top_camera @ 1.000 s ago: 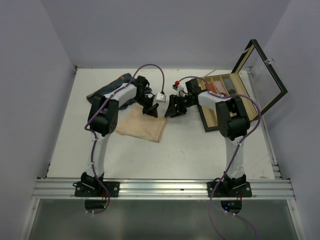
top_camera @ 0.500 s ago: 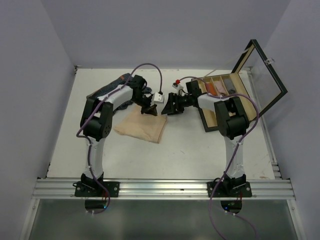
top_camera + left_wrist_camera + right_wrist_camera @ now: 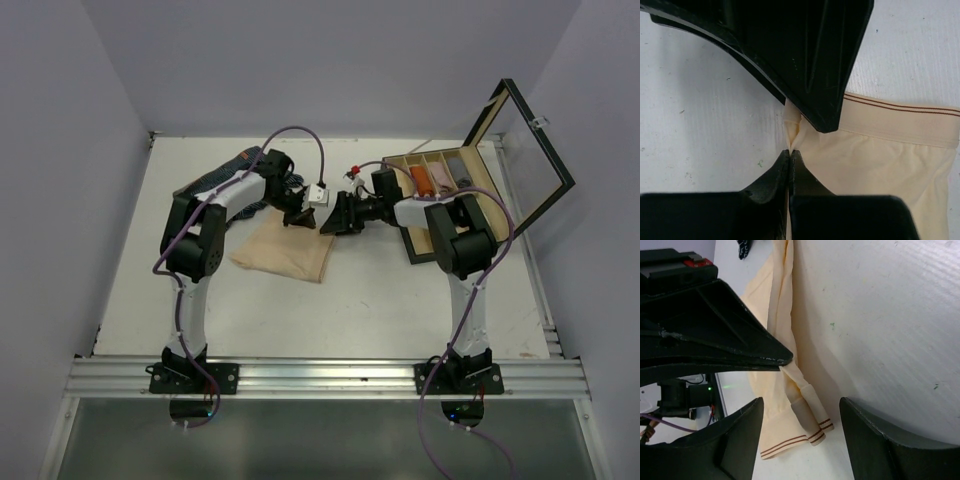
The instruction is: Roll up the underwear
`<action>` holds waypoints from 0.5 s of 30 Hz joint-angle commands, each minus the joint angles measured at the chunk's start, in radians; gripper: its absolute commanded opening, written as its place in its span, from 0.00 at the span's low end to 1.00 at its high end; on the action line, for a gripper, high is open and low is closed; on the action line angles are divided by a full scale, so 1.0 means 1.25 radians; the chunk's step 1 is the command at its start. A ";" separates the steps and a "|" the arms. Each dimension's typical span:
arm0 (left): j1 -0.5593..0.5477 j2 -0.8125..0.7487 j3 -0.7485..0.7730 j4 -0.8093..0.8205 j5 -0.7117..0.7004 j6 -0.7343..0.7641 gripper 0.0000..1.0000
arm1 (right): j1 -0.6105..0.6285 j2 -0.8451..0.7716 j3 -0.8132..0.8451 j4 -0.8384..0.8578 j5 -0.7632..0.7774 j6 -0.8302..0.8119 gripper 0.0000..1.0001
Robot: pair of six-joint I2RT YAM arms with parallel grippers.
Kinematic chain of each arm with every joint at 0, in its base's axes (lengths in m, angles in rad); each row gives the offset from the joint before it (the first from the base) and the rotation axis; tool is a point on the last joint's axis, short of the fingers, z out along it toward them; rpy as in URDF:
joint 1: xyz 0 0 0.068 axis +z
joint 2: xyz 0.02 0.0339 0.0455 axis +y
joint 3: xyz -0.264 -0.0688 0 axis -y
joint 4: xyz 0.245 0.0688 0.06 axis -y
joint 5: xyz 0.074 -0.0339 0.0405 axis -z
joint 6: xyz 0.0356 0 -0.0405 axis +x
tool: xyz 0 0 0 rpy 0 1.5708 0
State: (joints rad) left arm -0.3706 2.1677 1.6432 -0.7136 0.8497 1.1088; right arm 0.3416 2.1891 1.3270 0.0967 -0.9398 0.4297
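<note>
The beige underwear lies flat on the white table between the two arms. My left gripper is shut on its far right corner, and the fingertips pinch a pleat of the cloth. My right gripper faces it from the right, open. Its fingers stand either side of the folded, brown-striped waistband corner without touching it. A navy striped garment lies bunched at the back left, partly under the left arm.
A compartmented wooden box stands at the right with its glass lid propped open and coloured items in its far compartments. A small white block with a cable sits on my left gripper.
My right gripper has slid a little left at the underwear's corner, and now straddles it. The left gripper has stayed shut on the corner and hardly moved.
</note>
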 commanded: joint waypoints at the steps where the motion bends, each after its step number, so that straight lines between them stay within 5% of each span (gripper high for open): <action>1: 0.001 -0.024 0.002 0.050 0.016 -0.013 0.01 | 0.019 0.028 -0.039 -0.003 0.025 0.006 0.66; 6: 0.002 -0.017 0.006 0.065 0.021 -0.030 0.06 | 0.020 0.027 -0.053 0.012 0.034 0.013 0.51; 12: 0.006 -0.030 0.006 0.090 0.016 -0.083 0.31 | 0.020 0.024 -0.044 0.007 0.072 0.013 0.19; 15: 0.032 -0.072 -0.003 0.140 0.047 -0.192 0.41 | 0.020 0.021 -0.037 -0.002 0.085 0.004 0.11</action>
State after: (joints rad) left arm -0.3660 2.1647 1.6413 -0.6350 0.8494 0.9985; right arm 0.3618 2.2074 1.2842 0.1204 -0.9031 0.4606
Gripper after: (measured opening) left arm 0.390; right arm 0.133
